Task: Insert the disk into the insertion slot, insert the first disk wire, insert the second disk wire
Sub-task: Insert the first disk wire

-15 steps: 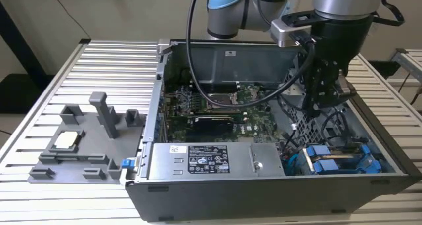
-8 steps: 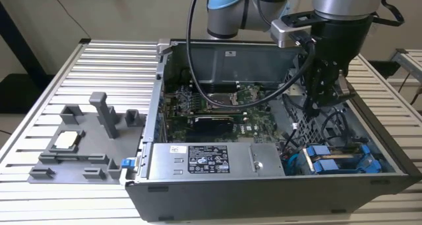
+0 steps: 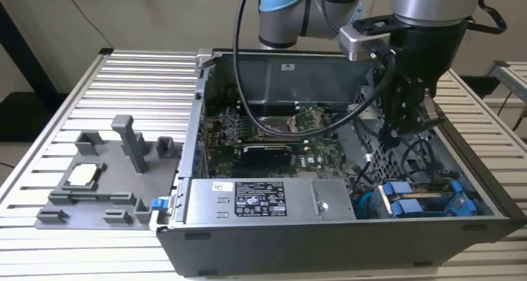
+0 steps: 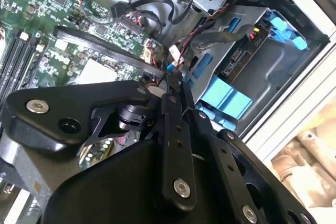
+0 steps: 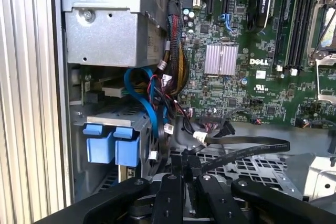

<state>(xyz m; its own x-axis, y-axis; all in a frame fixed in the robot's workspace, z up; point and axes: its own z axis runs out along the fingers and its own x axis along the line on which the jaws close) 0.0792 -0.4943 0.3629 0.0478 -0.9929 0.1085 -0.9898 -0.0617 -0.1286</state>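
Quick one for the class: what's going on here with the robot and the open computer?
A robot arm reaches down into an open computer case. The disk, in its blue carrier, already sits in the insertion slot. The gripper is inside the case near that slot, shut on what looks like a black disk wire.

In the first wrist view I get just 2 blue tabs of the flat, blue-framed silver-grey disk (image 5: 113, 148); the rest is sunk in the grey sheet-metal slot (image 5: 110, 120). The picture's edge cuts off the back of my black claw (image 5: 188, 165). In the exterior view the grey arm (image 3: 432, 9) runs off the top.
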